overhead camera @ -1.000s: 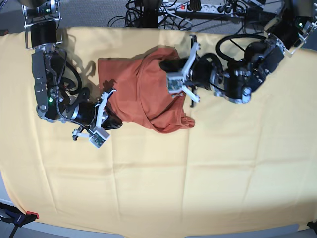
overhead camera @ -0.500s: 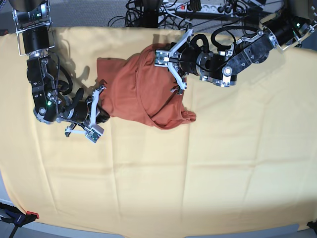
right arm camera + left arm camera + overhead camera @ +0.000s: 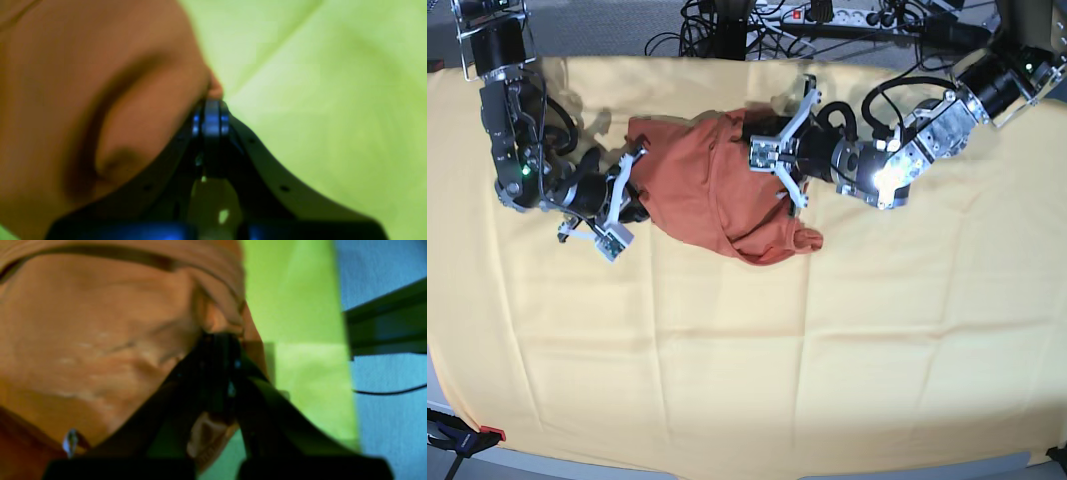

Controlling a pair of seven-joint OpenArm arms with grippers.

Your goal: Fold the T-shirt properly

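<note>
The rust-orange T-shirt (image 3: pixel 712 185) hangs bunched and creased from both grippers over the pale yellow cloth (image 3: pixel 747 350), at the back middle of the base view. My left gripper (image 3: pixel 750 129) comes in from the right and is shut on a fold at the shirt's far edge. The left wrist view shows its tips (image 3: pixel 218 340) pinching orange fabric (image 3: pixel 100 340). My right gripper (image 3: pixel 641 207) comes in from the left and is shut on the shirt's left edge. In the right wrist view its tips (image 3: pixel 210 105) clamp the fabric (image 3: pixel 83 100). A small lobe (image 3: pixel 805 238) of the shirt sticks out at the front right.
The yellow cloth covers the whole table. Black cables and a power strip (image 3: pixel 827 15) lie beyond the far edge. A clamp with a red tip (image 3: pixel 467 437) sits at the front left corner. Both arms reach in low over the back of the table.
Both grippers kept their hold on the shirt. The left gripper moved lower; the right gripper moved farther away. The shirt stays bunched between them.
</note>
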